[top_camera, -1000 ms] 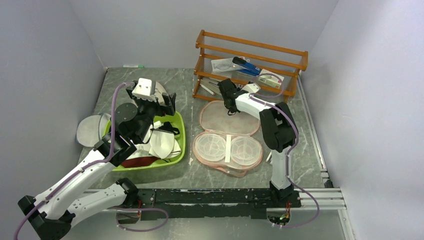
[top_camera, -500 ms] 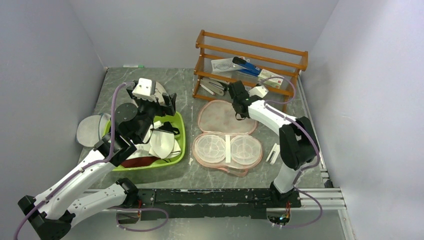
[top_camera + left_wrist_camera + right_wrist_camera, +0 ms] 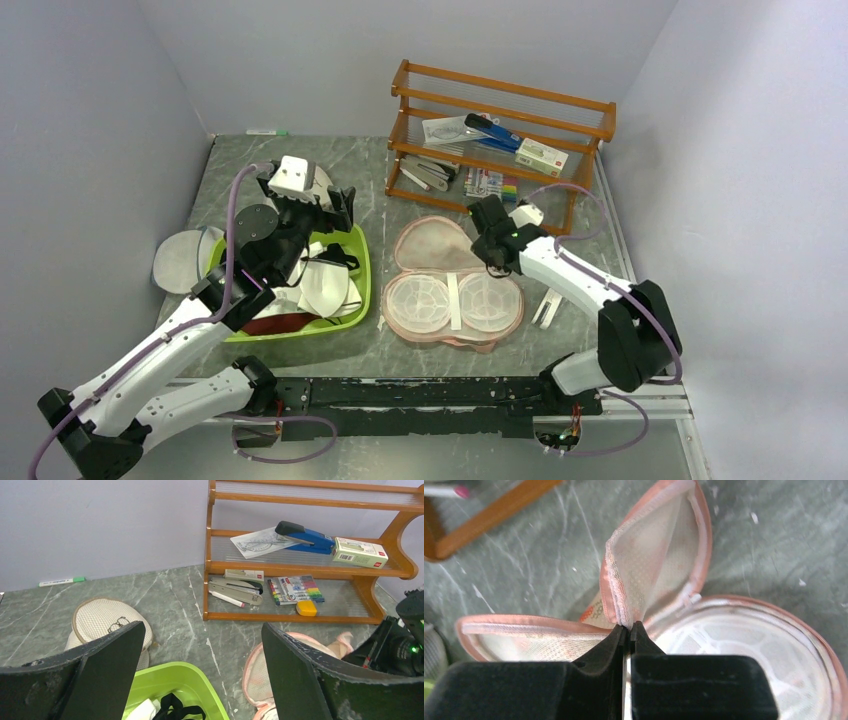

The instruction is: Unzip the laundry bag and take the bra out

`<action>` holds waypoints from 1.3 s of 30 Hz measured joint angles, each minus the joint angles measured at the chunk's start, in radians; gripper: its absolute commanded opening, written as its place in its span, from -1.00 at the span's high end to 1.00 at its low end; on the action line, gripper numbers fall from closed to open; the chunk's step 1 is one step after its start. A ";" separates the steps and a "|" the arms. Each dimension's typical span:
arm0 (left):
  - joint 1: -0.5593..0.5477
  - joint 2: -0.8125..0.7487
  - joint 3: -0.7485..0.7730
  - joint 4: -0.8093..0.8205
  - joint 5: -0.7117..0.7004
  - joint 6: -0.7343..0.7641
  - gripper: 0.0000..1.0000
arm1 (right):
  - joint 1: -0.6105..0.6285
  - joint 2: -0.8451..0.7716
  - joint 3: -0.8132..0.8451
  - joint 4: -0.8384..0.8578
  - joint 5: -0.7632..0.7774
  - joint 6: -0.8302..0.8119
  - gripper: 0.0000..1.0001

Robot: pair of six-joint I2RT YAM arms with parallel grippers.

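On one grey marble table (image 3: 300, 150), one wooden rack (image 3: 212, 550) stands at 1 o'clock and one green basin (image 3: 363, 275) of laundry at 9 o'clock, with the one peach-pink laundry bag (image 3: 430, 248) lying open near the centre, at the basin's 3 o'clock. Of two grippers, the right gripper (image 3: 629, 627) pinches the rim of the bag's raised flap, fingers pressed together on it, at the bag's 2 o'clock; the left gripper (image 3: 202, 630) hangs above the basin, fingers spread wide.
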 measured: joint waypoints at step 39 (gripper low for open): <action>0.000 0.033 0.000 -0.001 0.002 0.000 -0.96 | 0.233 -0.352 -0.211 -0.306 -0.333 -0.140 -0.38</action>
